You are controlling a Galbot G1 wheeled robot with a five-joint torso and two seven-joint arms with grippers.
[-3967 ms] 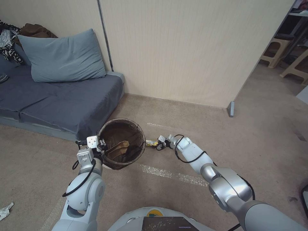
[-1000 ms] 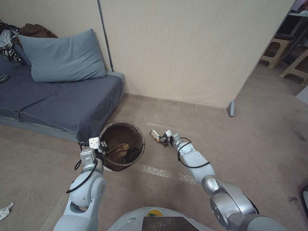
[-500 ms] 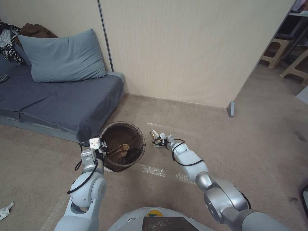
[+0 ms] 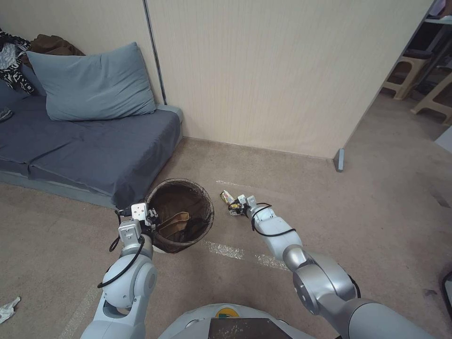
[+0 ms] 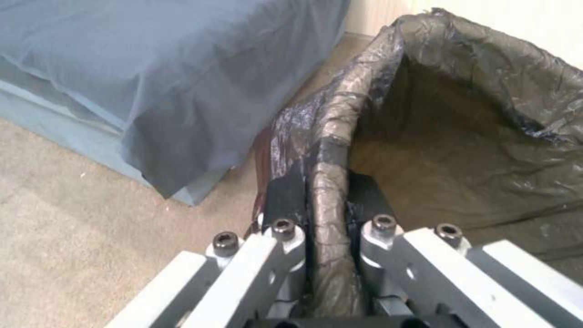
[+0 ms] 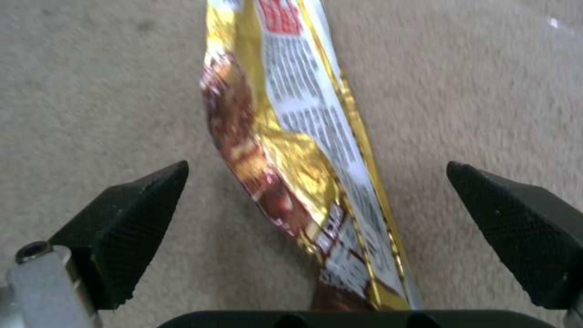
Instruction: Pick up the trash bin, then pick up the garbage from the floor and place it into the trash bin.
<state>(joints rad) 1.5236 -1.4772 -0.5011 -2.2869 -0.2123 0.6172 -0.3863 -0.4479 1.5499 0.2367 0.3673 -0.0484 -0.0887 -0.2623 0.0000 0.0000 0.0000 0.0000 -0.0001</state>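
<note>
the floor (image 4: 386, 197) is wide beige carpet, with the grey sofa (image 4: 94, 146) off beyond the left arm. next down in size, the trash bin (image 4: 180, 214), brown liner folded over its rim, sits right in front of the left gripper (image 5: 318, 200), whose fingers are clamped onto the lined rim, one inside the bin and one outside. it looked the same four seconds back, so that hold has stayed put. brown paper already lies inside the bin, just past that gripper.

now the right gripper (image 4: 234, 207): four seconds ago it was low and close against the bin's side with the wrapper at its tips; since then the arm has swung away from the bin, come back a little, and the garbage (image 6: 298, 150), a yellow and red snack wrapper, now lies flat on the carpet directly between the spread fingers (image 6: 130, 214). the jaws stand wide apart, nothing pinched, with the wrapper's near end running under the palm. so the wrapper looks lined up for a grasp but isn't yet held; the bin stands just to the gripper's left. a white tissue (image 4: 8, 308) lies well to the left of the left arm, untouched.
</note>
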